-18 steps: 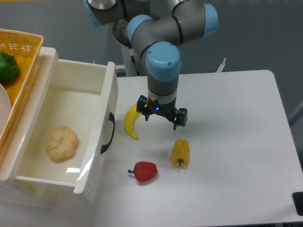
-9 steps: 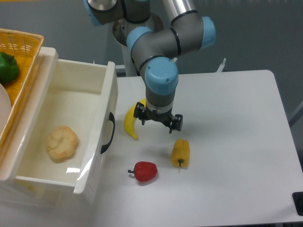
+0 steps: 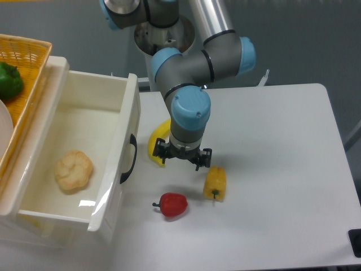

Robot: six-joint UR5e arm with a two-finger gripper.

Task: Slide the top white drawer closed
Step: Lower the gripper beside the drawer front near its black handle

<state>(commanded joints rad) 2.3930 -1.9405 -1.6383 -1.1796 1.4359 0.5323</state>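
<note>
The pincer (image 3: 182,158), spread wide and holding nothing, has been moved left and lower over the tabletop (image 3: 271,141), toward the top white drawer (image 3: 127,149), which is pulled fully out; closing is not begun.

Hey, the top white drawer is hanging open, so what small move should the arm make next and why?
Probably shift the claw left toward the top white drawer front. It hangs over the table between the banana and the yellow pepper, apart from the front panel and its black handle, so nothing is pushing yet.
</note>
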